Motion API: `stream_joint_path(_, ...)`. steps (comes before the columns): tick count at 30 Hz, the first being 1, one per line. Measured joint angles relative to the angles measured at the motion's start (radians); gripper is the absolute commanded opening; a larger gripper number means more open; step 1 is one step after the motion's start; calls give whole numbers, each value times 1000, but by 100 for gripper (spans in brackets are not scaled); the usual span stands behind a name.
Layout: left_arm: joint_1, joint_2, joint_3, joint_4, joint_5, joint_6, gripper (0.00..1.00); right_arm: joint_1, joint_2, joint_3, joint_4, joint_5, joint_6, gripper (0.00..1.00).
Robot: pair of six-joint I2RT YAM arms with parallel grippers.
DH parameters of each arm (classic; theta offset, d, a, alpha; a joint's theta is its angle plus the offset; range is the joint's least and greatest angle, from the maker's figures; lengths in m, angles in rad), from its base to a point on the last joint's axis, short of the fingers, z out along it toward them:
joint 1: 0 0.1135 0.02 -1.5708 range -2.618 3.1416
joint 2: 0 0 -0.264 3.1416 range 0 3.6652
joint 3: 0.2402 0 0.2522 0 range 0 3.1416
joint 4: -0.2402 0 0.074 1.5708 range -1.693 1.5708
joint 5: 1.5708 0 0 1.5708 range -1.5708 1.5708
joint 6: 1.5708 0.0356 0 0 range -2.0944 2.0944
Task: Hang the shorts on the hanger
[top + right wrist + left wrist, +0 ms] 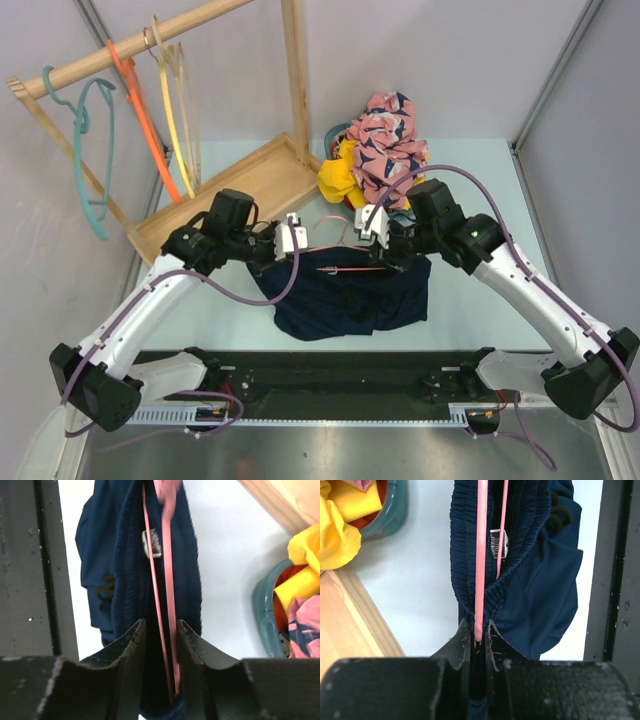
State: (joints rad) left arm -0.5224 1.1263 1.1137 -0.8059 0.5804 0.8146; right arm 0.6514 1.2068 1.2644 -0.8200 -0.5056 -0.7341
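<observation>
Navy shorts (350, 295) hanging crumpled, elastic waistband bunching around pink hanger (481, 555). Left fingers (462, 645) are clamping one hanger end, and right fingers (132, 647) are closing on the other.

The hanger (350, 268) lies along the waistband of the shorts (350, 305), clothes basket (397, 510) behind them.

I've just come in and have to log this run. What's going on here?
Both arms are working on the navy shorts, with the pale-pink hanger lying along the waistband. The left gripper is shut on one end of the hanger, with fabric bunched beside it. The right gripper straddles hanger and waistband at the other end; it is not clamped yet.
</observation>
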Motion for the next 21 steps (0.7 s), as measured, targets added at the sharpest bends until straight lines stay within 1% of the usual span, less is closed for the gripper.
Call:
stream_joint_path(3, 20, -3, 8, -8, 28, 3, 0, -27, -3, 0, -19, -30, 0, 34)
stream_joint_path(5, 26, -4, 14, -13, 51, 6, 0, -42, -5, 0, -28, -50, 1, 27)
stream_joint_path(6, 29, -4, 16, -13, 58, 6, 0, -44, -5, 0, -31, -60, 0, 26)
stream_joint_path(8, 38, -4, 22, -18, 77, 6, 0, -44, -6, 0, -36, -79, 5, 11)
stream_joint_path(9, 43, -4, 24, -20, 86, 5, 0, -44, -6, 0, -37, -86, 5, 0)
stream_joint_path(11, 57, -4, 30, -21, 106, 4, 1, -45, -8, 0, -36, -100, 14, 0)
stream_joint_path(13, 65, -3, 35, -21, 114, -3, 20, -55, -11, 0, -29, -110, 45, 0)
stream_joint_path(14, 66, -3, 39, -21, 116, -5, 35, -61, -14, 0, -22, -117, 64, 0)
stream_joint_path(15, 67, -3, 45, -19, 118, -13, 61, -74, -18, 0, -12, -126, 84, 0)
stream_joint_path(16, 68, -3, 52, -16, 123, -17, 69, -94, -20, 0, -1, -135, 112, 0)
stream_joint_path(18, 70, -11, 71, -3, 132, -47, 89, -142, -20, 10, 5, -138, 159, 0)
stream_joint_path(21, 74, -51, 93, 36, 130, -97, 92, -222, 16, 70, 5, -143, 230, 0)
